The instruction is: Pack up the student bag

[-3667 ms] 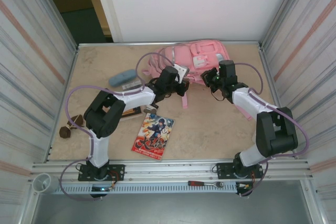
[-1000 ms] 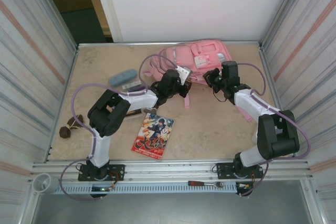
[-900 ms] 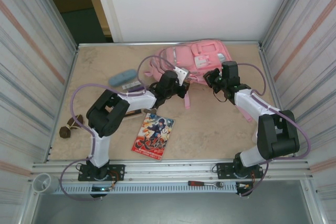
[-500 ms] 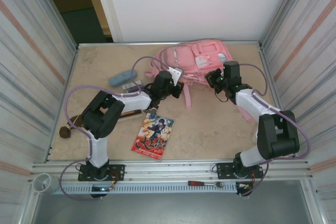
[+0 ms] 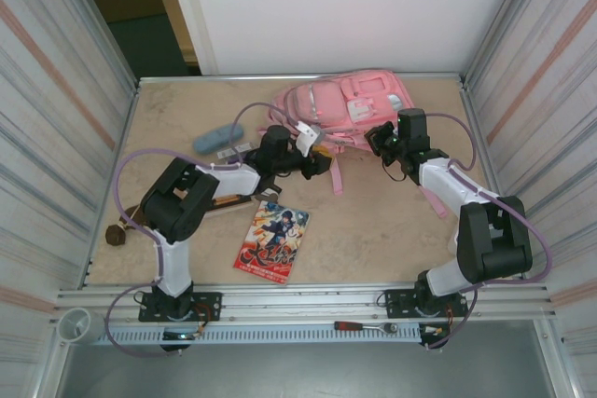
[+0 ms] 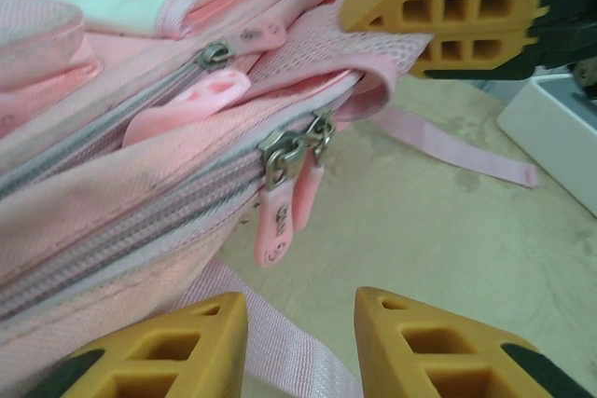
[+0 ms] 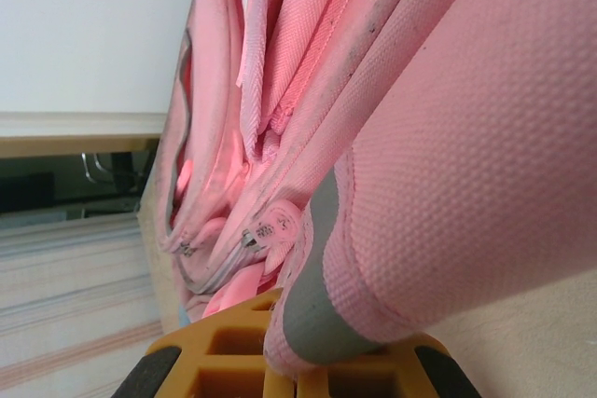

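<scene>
Left claw [image 6: 298, 312] spread before two dangling pink zipper pulls [image 6: 278, 223]; right claw [image 5: 372, 136] pinches a grey-piped edge of the woven student bag [image 5: 359, 98].

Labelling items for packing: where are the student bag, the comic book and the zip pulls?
student bag [image 5: 356, 96]: top view, front pocket.
comic book [image 5: 273, 241]: top view, cover's middle.
zip pulls [image 6: 278, 221]: left wrist view, pink tab.

Lab test cell; corrugated metal walls [image 5: 56, 137]
</scene>
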`<control>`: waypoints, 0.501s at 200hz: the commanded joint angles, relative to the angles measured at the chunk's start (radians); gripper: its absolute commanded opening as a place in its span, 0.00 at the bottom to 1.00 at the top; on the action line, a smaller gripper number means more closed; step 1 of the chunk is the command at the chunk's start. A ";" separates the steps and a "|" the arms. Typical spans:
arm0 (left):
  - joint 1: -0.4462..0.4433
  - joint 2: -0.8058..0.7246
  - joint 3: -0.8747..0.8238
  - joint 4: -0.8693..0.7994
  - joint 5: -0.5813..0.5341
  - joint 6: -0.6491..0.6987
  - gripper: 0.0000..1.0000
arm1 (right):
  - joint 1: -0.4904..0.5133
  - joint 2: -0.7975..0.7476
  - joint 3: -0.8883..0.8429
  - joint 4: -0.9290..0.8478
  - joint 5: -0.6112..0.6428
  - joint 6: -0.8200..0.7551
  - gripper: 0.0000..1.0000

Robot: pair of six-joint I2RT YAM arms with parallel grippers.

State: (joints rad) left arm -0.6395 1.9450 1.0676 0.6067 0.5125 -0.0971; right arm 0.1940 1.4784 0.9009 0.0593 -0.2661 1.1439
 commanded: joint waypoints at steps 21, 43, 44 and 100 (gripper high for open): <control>0.024 0.057 0.079 0.025 0.090 0.019 0.34 | -0.001 -0.030 0.015 0.057 -0.032 0.007 0.03; 0.023 0.077 0.104 0.018 0.075 0.009 0.33 | -0.001 -0.026 0.014 0.060 -0.031 0.008 0.03; 0.024 0.078 0.106 0.017 0.075 0.008 0.33 | -0.001 -0.027 0.013 0.060 -0.031 0.008 0.03; 0.016 0.130 0.171 0.004 0.091 -0.008 0.32 | 0.005 -0.024 0.015 0.065 -0.030 0.013 0.03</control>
State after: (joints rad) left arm -0.6224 2.0483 1.1862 0.6022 0.5732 -0.0986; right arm 0.1925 1.4784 0.9009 0.0608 -0.2604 1.1442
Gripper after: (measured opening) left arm 0.318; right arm 0.048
